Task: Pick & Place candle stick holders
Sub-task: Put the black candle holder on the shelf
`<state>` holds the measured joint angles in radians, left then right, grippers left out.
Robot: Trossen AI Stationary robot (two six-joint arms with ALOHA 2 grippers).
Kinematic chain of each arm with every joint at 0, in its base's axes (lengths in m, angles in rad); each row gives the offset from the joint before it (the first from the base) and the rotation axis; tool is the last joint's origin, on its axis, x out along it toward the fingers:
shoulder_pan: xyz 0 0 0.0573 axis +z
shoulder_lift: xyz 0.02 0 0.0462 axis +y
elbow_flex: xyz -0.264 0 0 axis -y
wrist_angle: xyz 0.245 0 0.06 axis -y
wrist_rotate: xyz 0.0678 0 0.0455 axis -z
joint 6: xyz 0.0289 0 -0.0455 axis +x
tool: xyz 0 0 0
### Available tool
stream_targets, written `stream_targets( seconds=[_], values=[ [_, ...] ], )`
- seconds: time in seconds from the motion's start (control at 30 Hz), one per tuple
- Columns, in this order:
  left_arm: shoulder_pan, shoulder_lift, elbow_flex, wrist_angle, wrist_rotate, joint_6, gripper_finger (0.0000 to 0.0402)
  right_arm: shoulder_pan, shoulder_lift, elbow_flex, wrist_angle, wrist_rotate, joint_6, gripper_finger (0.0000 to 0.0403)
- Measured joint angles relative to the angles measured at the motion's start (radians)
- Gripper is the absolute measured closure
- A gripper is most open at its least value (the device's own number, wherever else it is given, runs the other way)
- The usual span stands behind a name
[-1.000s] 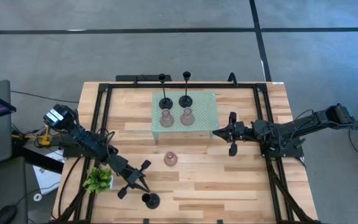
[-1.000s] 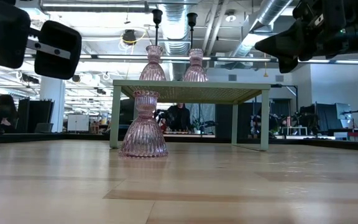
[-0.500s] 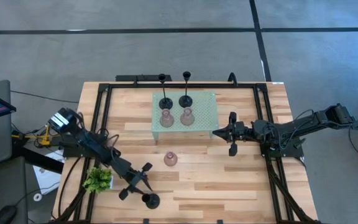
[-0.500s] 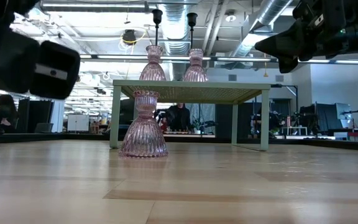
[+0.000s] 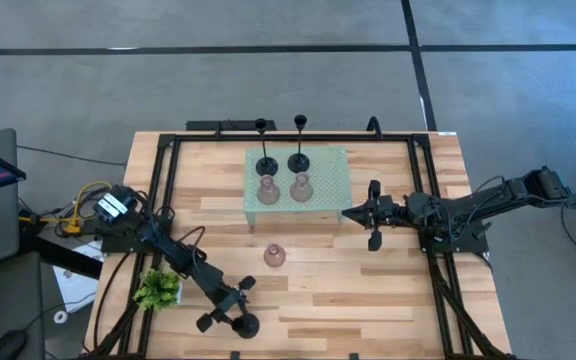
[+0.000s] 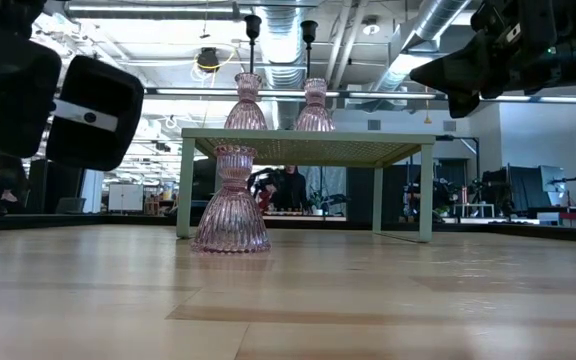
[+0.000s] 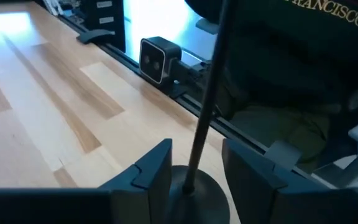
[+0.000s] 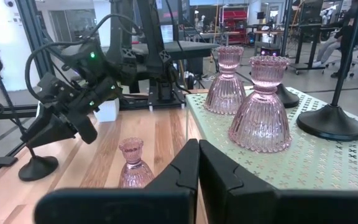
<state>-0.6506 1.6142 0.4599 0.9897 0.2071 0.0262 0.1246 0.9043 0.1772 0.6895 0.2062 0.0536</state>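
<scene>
The left gripper (image 5: pixel 226 312) is low over the near edge of the wooden slatted table (image 5: pixel 388 300), its two dark fingers (image 7: pixel 151 171) spread apart on either side of the thin stem of a black candle stick holder with a round base (image 7: pixel 194 180); the stem rises in the gap between them and neither finger visibly touches it. In the high view that black holder (image 5: pixel 244 323) stands just beside the gripper, near a small green plant (image 5: pixel 157 290). A short pinkish translucent ribbed glass holder (image 5: pixel 274 256) stands alone on the bare wood mid-table. Behind it a pale green perforated stand (image 5: pixel 333 185) carries two more pink glass holders (image 5: pixel 268 190) and two black thin-stemmed holders (image 5: pixel 299 160). The right gripper (image 5: pixel 373 215) hangs just beside the stand's right edge, its fingers (image 8: pixel 185 168) pressed together with nothing between them.
</scene>
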Motion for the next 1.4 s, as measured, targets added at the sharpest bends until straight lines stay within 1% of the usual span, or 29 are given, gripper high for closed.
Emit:
stream_targets(
  seconds=[0.33, 0.63, 0.93, 1.0, 1.1, 1.17, 1.27, 1.4],
  values=[
    [0.000, -0.002, 0.001, 0.033, 0.001, -0.016, 0.0300, 0.000, 0.000, 0.000, 0.000, 0.000, 0.000, 0.0402],
    [0.000, -0.002, 0.028, 0.033, 0.000, -0.016, 0.0332, 0.000, 0.000, 0.000, -0.001, 0.000, 0.000, 0.0402],
    [0.002, -0.002, 0.029, 0.036, -0.007, 0.002, 0.0387, 0.000, 0.000, 0.000, -0.001, 0.000, 0.000, 0.0402],
    [0.008, -0.004, 0.029, 0.035, -0.039, 0.003, 0.0387, 0.000, 0.000, 0.000, -0.001, 0.000, 0.000, 0.0402],
    [0.030, -0.017, 0.029, 0.029, -0.138, -0.041, 0.0375, 0.000, 0.000, 0.000, -0.001, 0.000, 0.000, 0.0402],
    [0.054, -0.035, 0.029, 0.028, -0.195, -0.086, 0.0374, 0.000, 0.000, 0.000, 0.000, 0.000, 0.000, 0.0402],
    [0.097, -0.083, 0.029, 0.012, -0.212, -0.141, 0.0387, 0.001, 0.000, 0.000, 0.000, -0.001, 0.001, 0.0402],
    [0.124, -0.182, 0.029, -0.075, -0.219, -0.218, 0.0385, 0.019, 0.000, 0.000, 0.005, -0.004, 0.034, 0.0402]
  ],
)
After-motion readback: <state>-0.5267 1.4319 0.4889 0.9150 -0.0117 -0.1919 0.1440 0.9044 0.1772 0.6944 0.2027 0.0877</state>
